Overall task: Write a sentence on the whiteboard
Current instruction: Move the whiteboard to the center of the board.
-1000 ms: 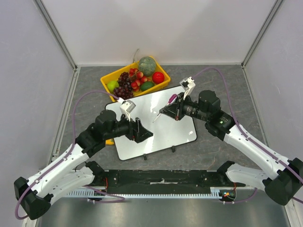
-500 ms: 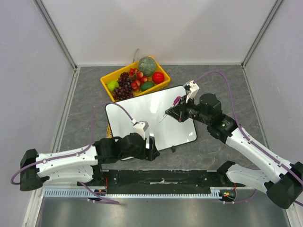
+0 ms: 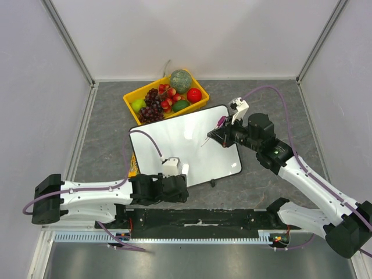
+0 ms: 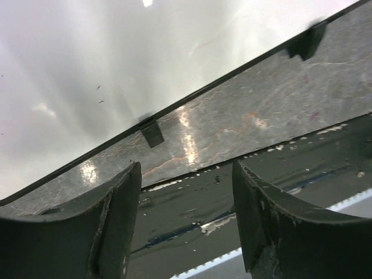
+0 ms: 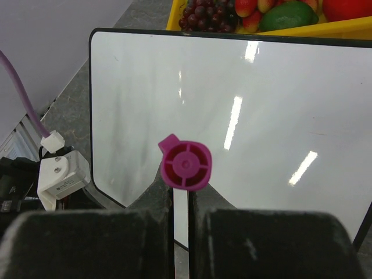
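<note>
The whiteboard [image 3: 180,145] lies flat mid-table, glossy white with a thin black rim and no writing on it. My right gripper [image 3: 224,135] hovers over its right part, shut on a marker [image 3: 210,138] with a magenta end, tip pointing at the board. In the right wrist view the magenta end [image 5: 186,164] sits between the closed fingers [image 5: 157,197] above the board [image 5: 261,110]. My left gripper [image 3: 182,190] is open and empty, low at the board's near edge. The left wrist view shows that edge [image 4: 116,75] and a black clip [image 4: 153,132].
A yellow basket [image 3: 132,96] of fruit with grapes, a red apple and a green melon stands just behind the board; it also shows in the right wrist view [image 5: 349,26]. The black base rail [image 3: 197,216] runs along the near edge. Grey walls enclose the table.
My left arm has drawn back from over the board's left part to its near edge and lies low along the rail. My right gripper with the marker has shifted slightly right.
</note>
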`<move>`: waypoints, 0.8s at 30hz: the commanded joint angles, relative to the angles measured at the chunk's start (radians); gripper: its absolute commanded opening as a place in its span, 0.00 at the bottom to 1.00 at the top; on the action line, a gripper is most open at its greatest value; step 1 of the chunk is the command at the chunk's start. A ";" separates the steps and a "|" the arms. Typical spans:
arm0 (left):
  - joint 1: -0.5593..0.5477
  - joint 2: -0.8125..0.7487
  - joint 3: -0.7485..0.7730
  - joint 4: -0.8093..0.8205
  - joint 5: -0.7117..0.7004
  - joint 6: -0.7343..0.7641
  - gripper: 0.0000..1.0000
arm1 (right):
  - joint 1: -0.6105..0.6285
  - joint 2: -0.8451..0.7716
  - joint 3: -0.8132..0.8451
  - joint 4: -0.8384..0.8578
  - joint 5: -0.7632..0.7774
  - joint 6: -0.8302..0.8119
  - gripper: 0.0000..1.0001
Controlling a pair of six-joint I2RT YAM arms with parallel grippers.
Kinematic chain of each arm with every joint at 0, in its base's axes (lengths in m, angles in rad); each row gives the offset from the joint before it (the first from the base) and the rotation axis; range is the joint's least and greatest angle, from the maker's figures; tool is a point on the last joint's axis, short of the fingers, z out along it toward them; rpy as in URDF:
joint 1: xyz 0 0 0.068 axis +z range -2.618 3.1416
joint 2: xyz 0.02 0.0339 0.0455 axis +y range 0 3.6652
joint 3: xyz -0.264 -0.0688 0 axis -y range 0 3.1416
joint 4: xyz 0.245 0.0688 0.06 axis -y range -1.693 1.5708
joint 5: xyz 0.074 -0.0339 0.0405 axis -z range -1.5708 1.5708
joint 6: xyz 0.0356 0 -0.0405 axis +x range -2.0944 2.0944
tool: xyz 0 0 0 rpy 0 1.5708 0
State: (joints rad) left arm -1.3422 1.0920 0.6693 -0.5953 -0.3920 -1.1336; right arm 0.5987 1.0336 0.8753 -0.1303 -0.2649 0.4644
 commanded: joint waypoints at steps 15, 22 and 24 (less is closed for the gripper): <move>-0.008 0.094 -0.135 0.143 -0.077 -0.118 0.60 | -0.062 -0.029 -0.005 0.023 -0.008 -0.024 0.00; -0.005 0.146 -0.160 0.183 -0.119 -0.110 0.50 | -0.077 -0.075 -0.029 0.043 0.006 -0.026 0.00; -0.006 0.172 -0.155 0.189 -0.131 -0.111 0.49 | -0.080 -0.079 -0.029 0.046 0.006 -0.027 0.00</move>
State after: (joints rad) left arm -1.3437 1.2163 0.5259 -0.4393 -0.4477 -1.2045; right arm 0.5266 0.9844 0.8494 -0.1299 -0.2687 0.4522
